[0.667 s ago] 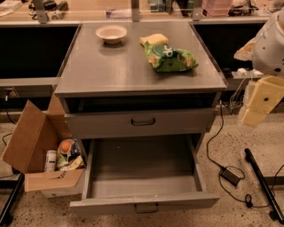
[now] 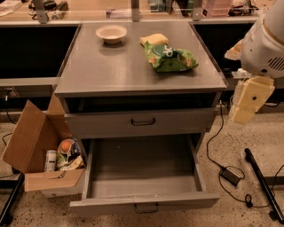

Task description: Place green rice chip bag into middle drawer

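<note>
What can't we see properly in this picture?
Camera view: the pincer hangs right of the cabinet; its arm is cut off by the right edge.
The yellow sponge is partly hidden behind the green rice chip bag.
Some things in the cardboard box are too small to name.
The open drawer hides its floor's near strip behind its front wall.

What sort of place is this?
Probably a robotics lab or workshop: a grey metal drawer cabinet, a power adapter lying on the speckled floor, cluttered benches behind. The robot's end effector hangs right of the cabinet.
</note>
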